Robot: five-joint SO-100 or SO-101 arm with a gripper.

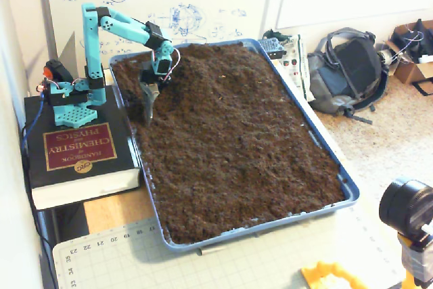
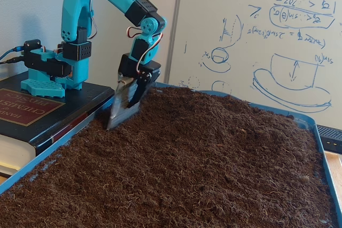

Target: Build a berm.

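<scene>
In the fixed view from above, I am reaching out from my base on the book [image 1: 81, 150] and leaning down over the far left corner of the tray [image 1: 348, 191]. My fingers [image 1: 147, 103] are pointing down into the soil [image 1: 237, 133], close to the tray's left wall. The soil is filling the whole tray. It is looking a bit higher along the far end, but I am not seeing a clear berm yet, so I am thinking the work is only starting.

In the low fixed view, my fingers [image 2: 118, 116] are holding a flat grey blade [image 2: 122, 106], and its bottom edge is touching the soil [image 2: 203, 169] next to the tray wall [image 2: 59, 142]. My fingers are looking narrow, squeezed on the top of the blade.

The soil is looking loose, soft and crumbly. I am guessing it is light in small bits and will slide and spill away, so pinching it will not work. I am thinking it is better to push it with the flat of the blade and heap it up.
</scene>
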